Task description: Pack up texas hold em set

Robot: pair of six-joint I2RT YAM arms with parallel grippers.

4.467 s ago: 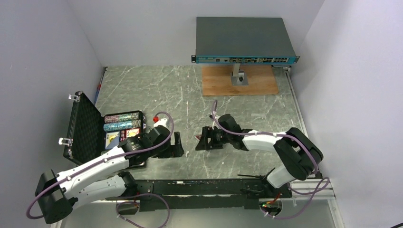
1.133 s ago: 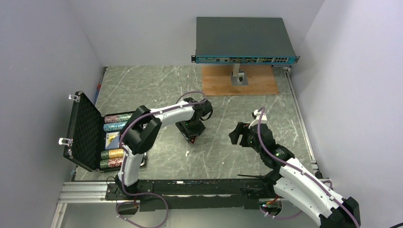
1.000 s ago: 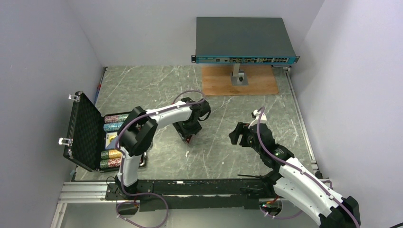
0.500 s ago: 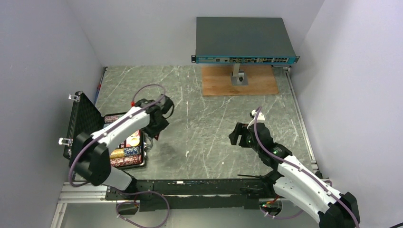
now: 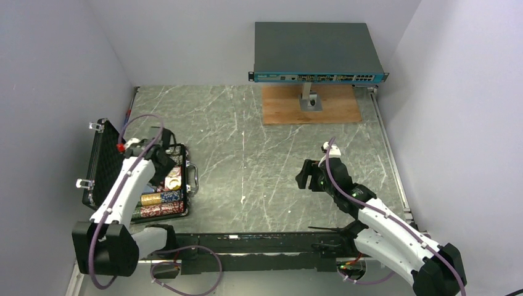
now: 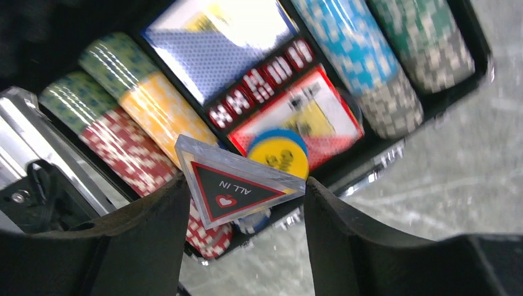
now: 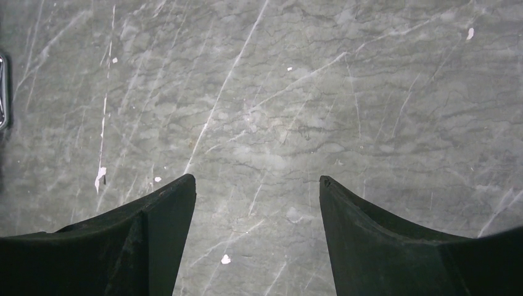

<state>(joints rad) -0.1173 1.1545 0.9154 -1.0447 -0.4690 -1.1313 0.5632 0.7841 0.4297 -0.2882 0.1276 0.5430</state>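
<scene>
The black briefcase (image 5: pixel 106 161) lies open at the table's left, foam lid up, handle (image 5: pixel 196 177) toward the middle. In the left wrist view it holds rows of chips (image 6: pixel 359 58), a red-yellow card box (image 6: pixel 308 105) and a yellow disc (image 6: pixel 279 156) on a blue one. My left gripper (image 6: pixel 245 182) hangs over the case, shut on the clear triangular token (image 6: pixel 231 185) with the red-bordered "ALL IN" face. From above, the left gripper (image 5: pixel 163 163) is over the case. My right gripper (image 5: pixel 303 175) hovers open over bare table, and the right wrist view shows nothing inside the gripper (image 7: pixel 256 182).
A big grey network switch (image 5: pixel 317 52) stands on a post above a wooden board (image 5: pixel 311 106) at the back. White walls close in the left, back and right sides. The marble tabletop (image 5: pixel 247 154) stretches between the two arms.
My left arm has swung left from the table's middle to above the open case, carrying the triangular token. The right arm has moved to the right.
</scene>
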